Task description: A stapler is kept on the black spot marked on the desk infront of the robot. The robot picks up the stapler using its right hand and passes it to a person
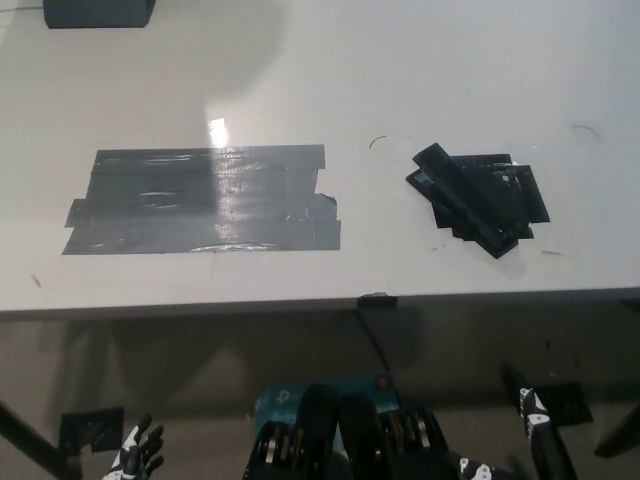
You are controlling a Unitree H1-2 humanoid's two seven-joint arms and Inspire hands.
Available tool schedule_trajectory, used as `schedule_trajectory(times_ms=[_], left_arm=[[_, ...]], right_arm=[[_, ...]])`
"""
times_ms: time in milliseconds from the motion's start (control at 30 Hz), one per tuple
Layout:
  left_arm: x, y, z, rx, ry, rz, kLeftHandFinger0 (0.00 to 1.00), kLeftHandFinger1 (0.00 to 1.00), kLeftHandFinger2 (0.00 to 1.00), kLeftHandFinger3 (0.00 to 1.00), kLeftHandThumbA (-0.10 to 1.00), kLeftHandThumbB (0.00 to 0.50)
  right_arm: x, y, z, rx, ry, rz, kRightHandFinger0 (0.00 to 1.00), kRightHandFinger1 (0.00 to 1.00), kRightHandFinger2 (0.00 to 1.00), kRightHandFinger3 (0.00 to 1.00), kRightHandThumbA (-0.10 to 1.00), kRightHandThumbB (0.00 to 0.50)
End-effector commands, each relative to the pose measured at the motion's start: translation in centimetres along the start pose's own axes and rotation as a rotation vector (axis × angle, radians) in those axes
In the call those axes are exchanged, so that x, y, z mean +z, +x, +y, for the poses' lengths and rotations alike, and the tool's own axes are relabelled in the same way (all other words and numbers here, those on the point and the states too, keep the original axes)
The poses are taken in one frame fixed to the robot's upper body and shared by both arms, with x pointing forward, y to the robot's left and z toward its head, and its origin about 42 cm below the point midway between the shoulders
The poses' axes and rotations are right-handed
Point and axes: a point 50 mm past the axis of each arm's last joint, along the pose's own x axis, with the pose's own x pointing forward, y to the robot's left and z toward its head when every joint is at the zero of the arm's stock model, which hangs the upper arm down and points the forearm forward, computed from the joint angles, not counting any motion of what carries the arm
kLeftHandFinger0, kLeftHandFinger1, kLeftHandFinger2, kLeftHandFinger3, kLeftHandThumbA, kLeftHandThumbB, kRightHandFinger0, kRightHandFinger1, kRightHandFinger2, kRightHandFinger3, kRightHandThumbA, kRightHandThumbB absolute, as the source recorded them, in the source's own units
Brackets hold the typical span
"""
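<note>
White and low at the bottom-left corner, there's my left hand [136, 452], hanging below the desk edge with its fingers spread and nothing in them. Over on the other side, my black right hand [533, 412] shows at the bottom right, also below the desk, only partly in frame; I cannot tell whether its fingers are apart or curled.

Past both hands comes the floor, dim and brownish, with a dark cable [376, 345] running down from a small black clip [377, 299] on the desk's front edge.

Up onto the desk [300, 80] now, pale and glossy. On the left half lies a broad patch of dark grey tape [205, 200], strips laid side by side, with a bright glare spot catching its upper middle. To the right, well apart from that patch, sits the black spot [500, 190], a smaller taped square. The stapler [468, 200] lies right on it, black on black, a long bar running diagonally from upper left to lower right, its near end poking just past the mark's lower edge. Neither hand touches it.

Farthest off, at the top-left edge, a dark boxy object [98, 13] is cut off by the frame.
</note>
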Motion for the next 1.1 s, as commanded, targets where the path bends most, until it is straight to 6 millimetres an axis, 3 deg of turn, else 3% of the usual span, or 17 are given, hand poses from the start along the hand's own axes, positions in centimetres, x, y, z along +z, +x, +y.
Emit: schedule_trajectory(times_ms=[0,67,233,300,367,433,467,567,633,767,900,1067], left_arm=[[1.1,0.1,0.1,-0.045,0.001,-0.075,1.00,1.00,1.00,1.00,1.00,0.305],[1.1,0.0,0.1,-0.049,0.002,-0.078,1.00,1.00,1.00,1.00,1.00,0.293],[1.8,0.4,-0.2,-0.076,-0.011,-0.111,1.00,1.00,1.00,1.00,1.00,0.256],[1.9,0.4,-0.1,-0.072,-0.007,-0.114,1.00,1.00,1.00,1.00,1.00,0.254],[2.2,0.5,-0.2,-0.060,0.012,-0.132,1.00,1.00,1.00,1.00,1.00,0.221],[2.0,0.6,-0.2,-0.057,0.013,-0.138,1.00,1.00,1.00,1.00,1.00,0.202],[2.0,0.5,-0.2,-0.054,0.019,-0.142,1.00,1.00,1.00,1.00,1.00,0.196],[1.8,0.4,-0.3,-0.049,0.008,-0.130,1.00,1.00,1.00,1.00,1.00,0.214],[2.0,0.4,-0.3,-0.051,0.005,-0.131,1.00,1.00,1.00,1.00,1.00,0.192],[2.0,0.5,-0.2,-0.047,0.008,-0.134,1.00,1.00,1.00,1.00,1.00,0.205],[1.9,0.7,-0.1,-0.040,0.002,-0.125,1.00,1.00,1.00,1.00,0.97,0.212],[1.8,0.9,-0.1,-0.033,0.037,-0.111,1.00,1.00,1.00,1.00,1.00,0.257]], right_arm=[[1.8,0.3,-0.4,-0.019,0.047,-0.110,1.00,1.00,1.00,1.00,1.00,0.288],[2.4,0.3,-0.6,-0.029,0.029,-0.129,1.00,1.00,1.00,1.00,1.00,0.299],[7.2,0.4,-2.1,-0.082,-0.028,-0.272,1.00,1.00,1.00,1.00,1.00,0.298],[7.9,0.5,-2.2,-0.086,-0.031,-0.294,1.00,1.00,1.00,1.00,0.99,0.291],[10.2,1.1,-2.9,-0.134,-0.052,-0.357,1.00,1.00,1.00,1.00,0.97,0.317],[12.2,1.7,-3.7,-0.154,-0.106,-0.403,1.00,1.00,1.00,1.00,1.00,0.301],[13.2,2.3,-4.5,-0.141,-0.119,-0.428,1.00,1.00,1.00,1.00,1.00,0.254],[15.2,4.2,-6.2,-0.133,-0.174,-0.381,1.00,1.00,1.00,1.00,1.00,0.342],[16.0,5.1,-6.9,-0.128,-0.200,-0.374,1.00,1.00,1.00,1.00,1.00,0.363],[18.1,9.1,-8.6,-0.111,-0.273,-0.331,1.00,1.00,1.00,1.00,1.00,0.477],[19.4,12.6,-9.8,-0.096,-0.313,-0.271,1.00,1.00,1.00,1.00,1.00,0.399],[20.1,16.5,-10.8,-0.079,-0.406,-0.191,1.00,1.00,1.00,1.00,1.00,0.369]])
